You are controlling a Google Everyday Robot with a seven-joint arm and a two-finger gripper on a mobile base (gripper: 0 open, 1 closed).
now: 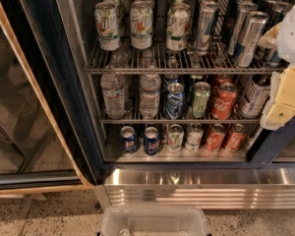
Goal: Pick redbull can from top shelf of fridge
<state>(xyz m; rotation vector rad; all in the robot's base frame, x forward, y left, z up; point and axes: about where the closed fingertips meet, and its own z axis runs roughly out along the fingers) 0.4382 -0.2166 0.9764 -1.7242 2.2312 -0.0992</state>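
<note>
Redbull can (205, 27): upright in front row of top shelf (137, 67) of fridge (196, 186); white-and-green cans (178, 27) just beside it on one side, darker slim cans (248, 38) near on the other; gripper (285, 90) at picture's right edge, well apart from can, fully open. Risks, judged: close neighbours knocked over on approach; similar slim can taken by mistake; can tipping on wire rods.
</note>
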